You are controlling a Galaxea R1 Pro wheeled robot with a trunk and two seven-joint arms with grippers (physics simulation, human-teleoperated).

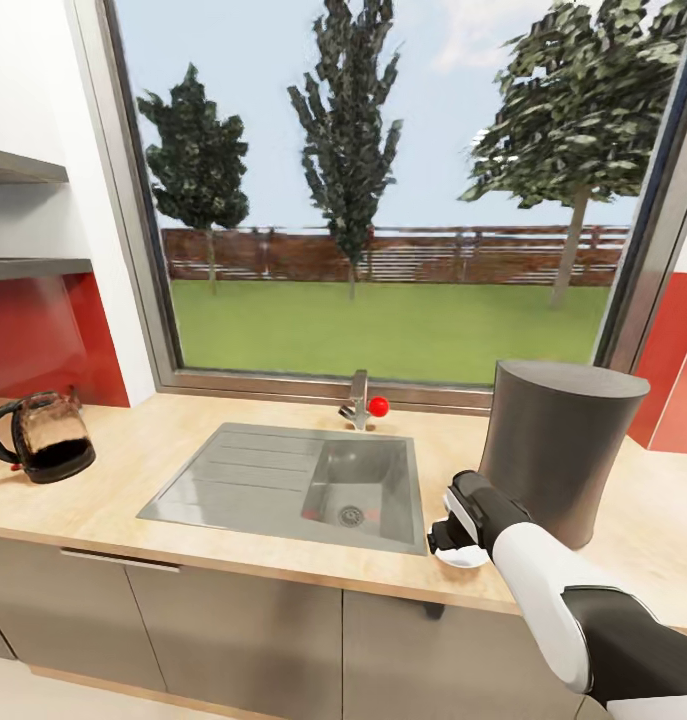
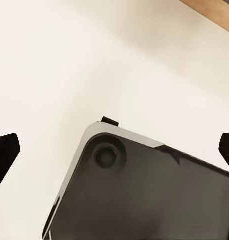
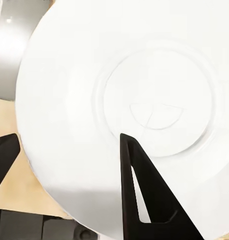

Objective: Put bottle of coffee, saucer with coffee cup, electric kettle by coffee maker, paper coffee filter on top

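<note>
The tall dark coffee maker [image 1: 558, 450] stands on the beige kitchen countertop [image 1: 133, 470], right of the sink. Just in front of it and to its left, near the counter's front edge, my right gripper [image 1: 449, 538] points down onto the white saucer [image 1: 463, 557]. In the right wrist view the saucer [image 3: 144, 75] is seen face-on; one finger [image 3: 144, 200] lies across its face and the other sits at its rim, so the right gripper [image 3: 69, 137] is open over it. The electric kettle [image 1: 43, 440] sits far left on the counter. My left gripper [image 2: 114, 150] hangs open.
An inset steel sink [image 1: 293, 480] with a tap and red knob [image 1: 379, 406] lies between the kettle and the coffee maker. Two grey shelf boards [image 1: 33, 268] are at the upper left. A dark panel [image 2: 144, 200] over a pale floor lies beneath the left gripper.
</note>
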